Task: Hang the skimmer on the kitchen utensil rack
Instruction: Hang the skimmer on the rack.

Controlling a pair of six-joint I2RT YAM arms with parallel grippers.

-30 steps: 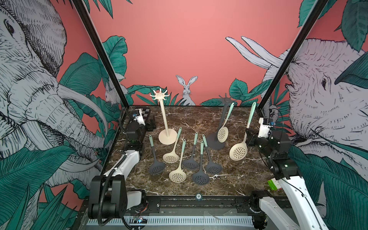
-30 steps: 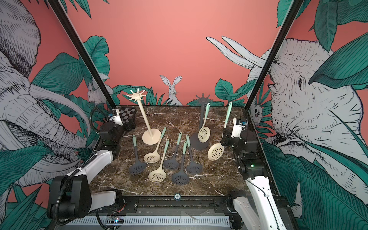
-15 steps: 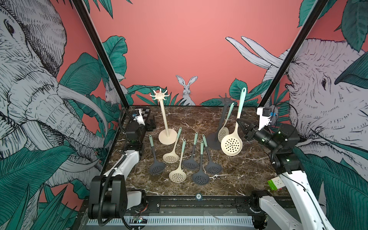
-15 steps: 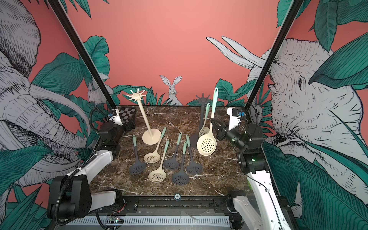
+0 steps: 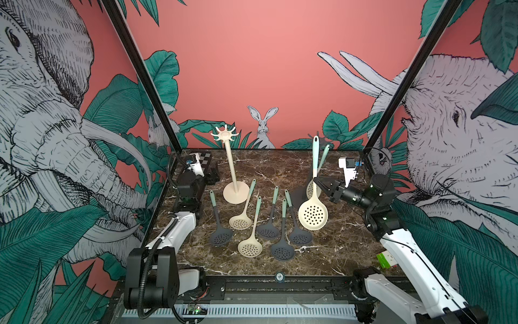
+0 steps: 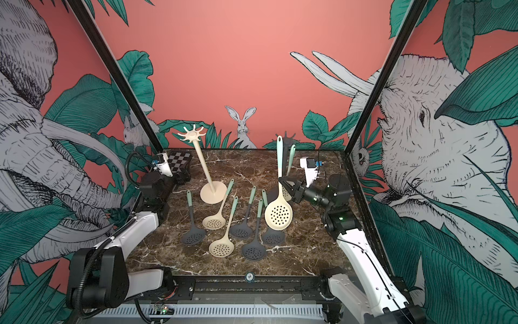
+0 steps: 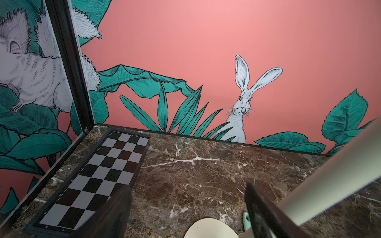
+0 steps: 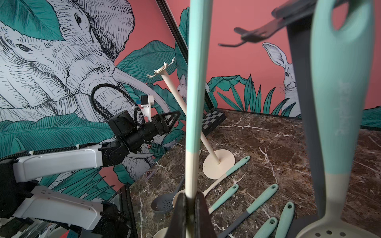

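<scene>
Right gripper (image 5: 319, 181) clamped on beige skimmer (image 5: 312, 216) shaft. Skimmer long axis near vertical: teal handle up, perforated bowl down. Left gripper (image 7: 187, 186) jaws wide, empty.

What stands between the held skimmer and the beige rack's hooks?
Nothing visible at hook height. The right gripper holds the skimmer upright, and the way to the beige rack is open air. The other skimmers lie flat below. The dark rack with its hung skimmer stands beside, off that path.

Polished marble-look table (image 5: 350, 238), matt smooth plastic skimmer (image 5: 312, 214)
</scene>
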